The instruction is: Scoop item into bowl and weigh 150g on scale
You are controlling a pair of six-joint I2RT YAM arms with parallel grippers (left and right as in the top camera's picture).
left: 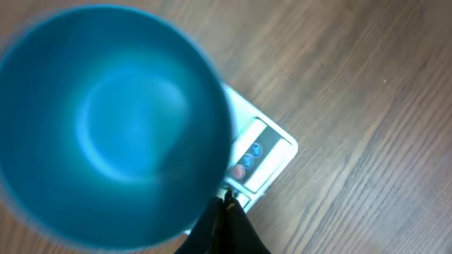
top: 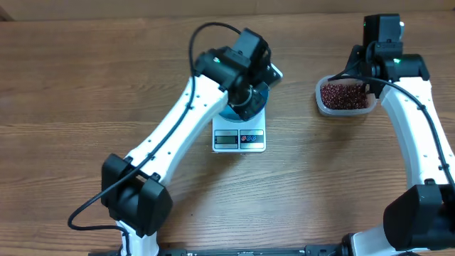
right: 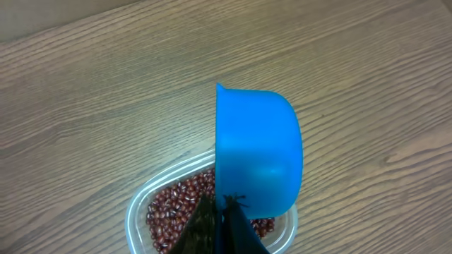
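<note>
Beans [right: 173,206] in clear tub [right: 138,212], well R of scale [top: 239,139]. R gripper [right: 224,212] right above them, clenched on blue scoop [right: 258,152]. Scoop tipped on its side, mouth facing L, over tub's far rim; contact w/ beans not visible.

Bowl [left: 113,127] pinched at rim by L gripper [left: 226,212], fingers closed tight on it. Placed over back part of scale, front panel left uncovered. Cannot tell whether resting on scale or held just above.

Scale panel: display [top: 226,140], blue button [left: 255,149], red button [left: 239,171]. Digits and marks too small or blurred to read.

Overhead: bowl mostly hidden under L arm [top: 178,124], only slivers of blue showing; scoop hidden behind R arm [top: 419,121]; tub and scale both in one shot. L wrist view: bowl interior, plain blue, blurred. R wrist view: scoop, tub & beans close up. Wood-grain table [top: 71,85] under all.
</note>
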